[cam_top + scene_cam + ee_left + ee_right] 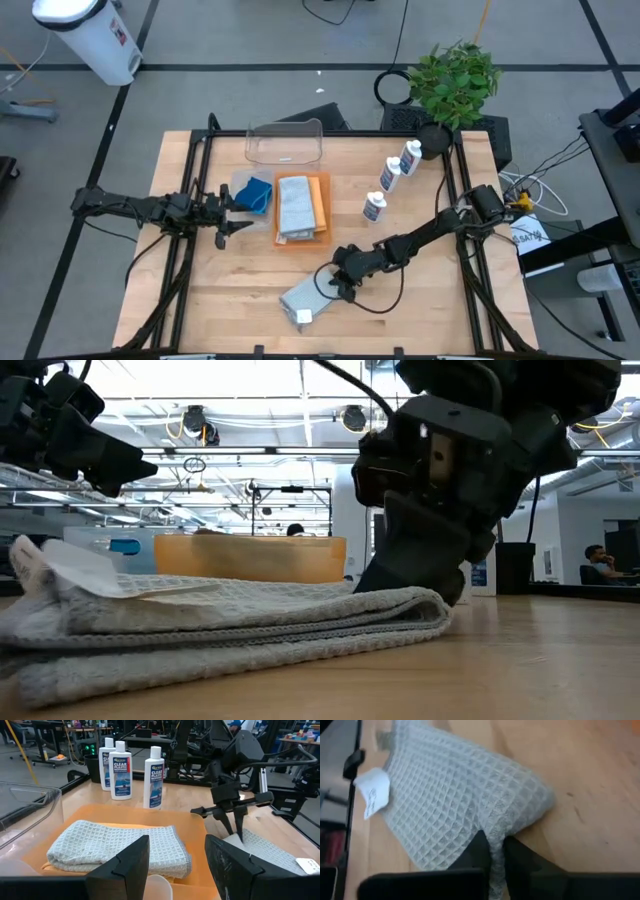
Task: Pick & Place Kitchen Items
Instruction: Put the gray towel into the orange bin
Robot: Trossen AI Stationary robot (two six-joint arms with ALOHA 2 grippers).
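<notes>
A grey folded waffle cloth [308, 299] with a white tag [372, 794] lies flat near the table's front edge. My right gripper [494, 851] is shut on its far right end. A second grey cloth [294, 205] rests on an orange folded cloth [318, 190] at mid-table, next to a blue cloth [256, 194]. Three white blue-labelled bottles [390, 178] stand upright at the right. My left gripper [175, 865] hovers open at the left, level with the blue cloth, touching nothing. My right gripper pinches the folded cloth's far right end [496, 831] between its two fingers, where the weave bunches into a ridge; how many layers cannot be told. The fingers slant down from the table's right side. The cloth lies flat on the table [560, 660].
A clear plastic tub [285, 143] stands at the far edge of the table. Beyond the far right corner is a green potted plant [455, 85]. Bare wood [430, 300] lies to the right of the held cloth and along the near left.
</notes>
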